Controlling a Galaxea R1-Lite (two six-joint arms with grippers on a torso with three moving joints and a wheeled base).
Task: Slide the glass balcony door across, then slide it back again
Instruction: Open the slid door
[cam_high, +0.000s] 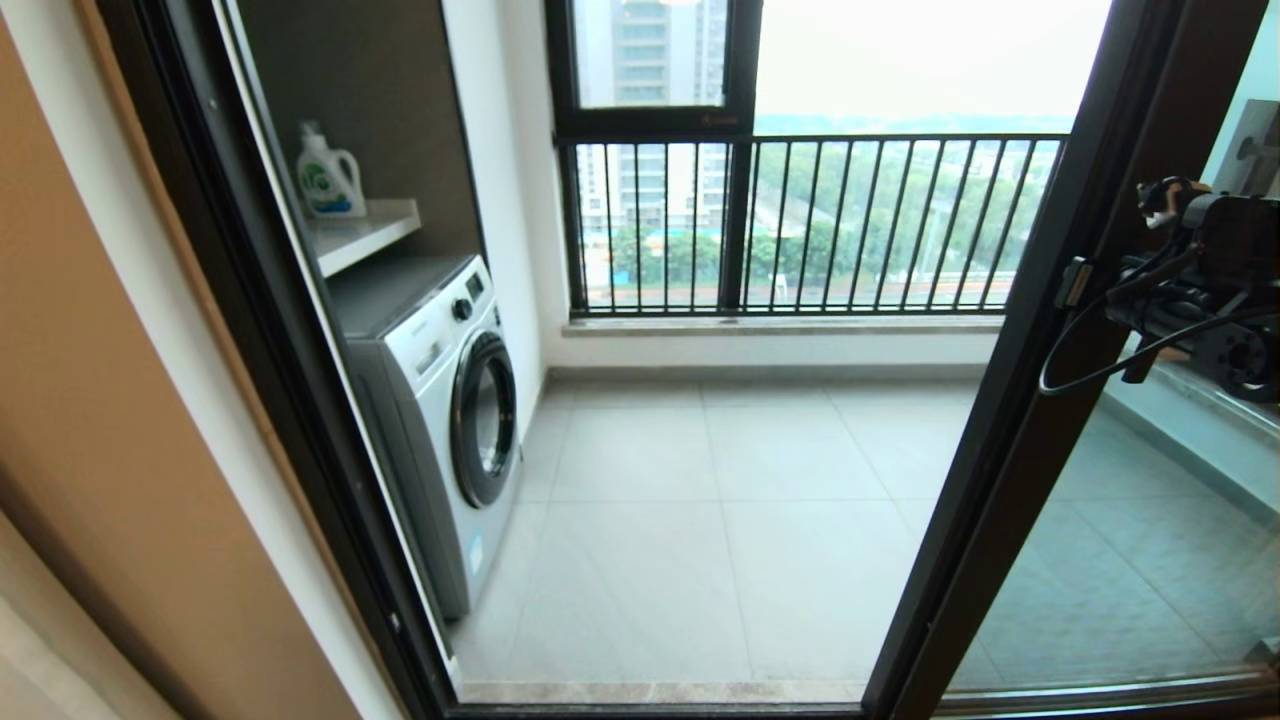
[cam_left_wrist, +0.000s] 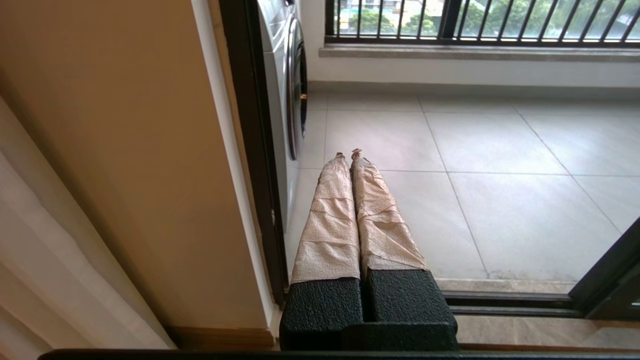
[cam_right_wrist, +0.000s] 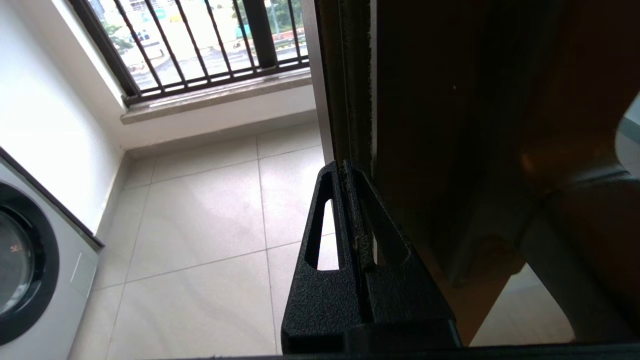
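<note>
Just beside the right gripper, on its outer side, stands the dark brown frame of the glass balcony door, slid aside so the doorway lies open; the jaws are pressed together with nothing between them, level with the frame's edge. Beyond them lie the tiled floor and railing. Low by the doorway's opposite jamb, the left gripper points past the washing machine, its taped jaws closed and empty.
</note>
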